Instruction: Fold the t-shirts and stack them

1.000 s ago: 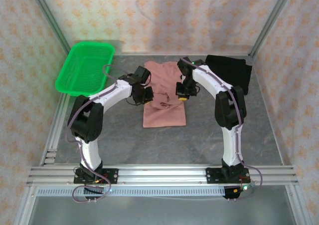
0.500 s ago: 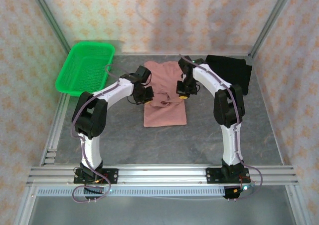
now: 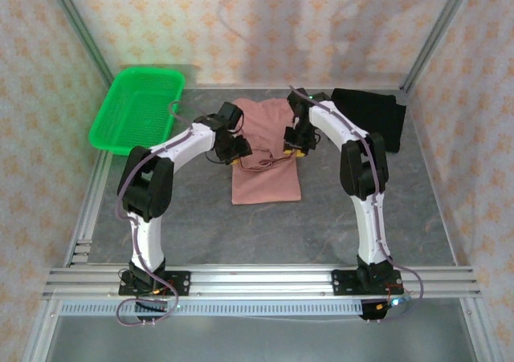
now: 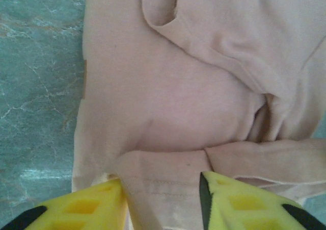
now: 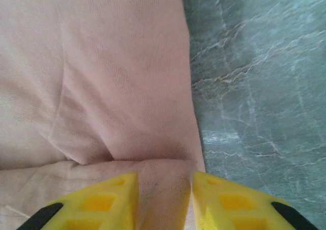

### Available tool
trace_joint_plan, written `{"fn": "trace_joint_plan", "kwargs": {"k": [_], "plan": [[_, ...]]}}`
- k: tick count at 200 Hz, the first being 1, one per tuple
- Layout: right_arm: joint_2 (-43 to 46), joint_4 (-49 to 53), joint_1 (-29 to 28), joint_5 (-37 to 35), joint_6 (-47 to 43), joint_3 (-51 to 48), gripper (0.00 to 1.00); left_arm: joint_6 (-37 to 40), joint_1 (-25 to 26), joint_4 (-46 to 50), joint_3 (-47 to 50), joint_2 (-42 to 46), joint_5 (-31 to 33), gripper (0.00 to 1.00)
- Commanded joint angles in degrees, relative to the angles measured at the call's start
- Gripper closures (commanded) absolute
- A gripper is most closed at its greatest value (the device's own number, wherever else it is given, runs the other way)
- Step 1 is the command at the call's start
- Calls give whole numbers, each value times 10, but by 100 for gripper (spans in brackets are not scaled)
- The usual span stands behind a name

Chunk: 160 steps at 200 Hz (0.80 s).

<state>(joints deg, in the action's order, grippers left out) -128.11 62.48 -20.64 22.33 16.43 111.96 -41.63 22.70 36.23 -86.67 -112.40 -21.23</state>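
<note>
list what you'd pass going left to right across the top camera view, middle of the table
green basket → left gripper → pink t-shirt → right gripper → black t-shirt

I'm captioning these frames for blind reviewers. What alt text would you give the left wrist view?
The left gripper straddles a folded hem of the salmon-pink t-shirt, cloth lying between its two yellow fingers. The rumpled shirt covers most of the frame, with grey-green marbled table along the left edge.
</note>
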Motion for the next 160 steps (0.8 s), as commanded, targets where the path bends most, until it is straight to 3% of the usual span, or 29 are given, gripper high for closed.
{"fn": "trace_joint_plan", "kwargs": {"k": [1,42,68,81,99,114,128,160], "plan": [[93,-31,13,-3,13,-6,63,-11,-10,-4,-23,79,-6,53],[255,-105,13,35,43,-163,61,-23,-15,4,67,204,1,41],[335,-196,13,75,91,-314,73,-24,-13,8,157,263,6,43],[356,-249,12,100,122,-379,82,-30,-7,-6,200,280,2,51],[356,-309,13,122,154,-435,90,-46,12,-39,248,282,-7,72],[339,-352,12,143,175,-455,94,-49,35,-49,255,261,-5,84],[320,-387,12,157,193,-462,95,-55,47,-61,251,233,-11,89],[274,-405,12,161,204,-447,97,-59,64,-58,215,163,-9,91]]}}
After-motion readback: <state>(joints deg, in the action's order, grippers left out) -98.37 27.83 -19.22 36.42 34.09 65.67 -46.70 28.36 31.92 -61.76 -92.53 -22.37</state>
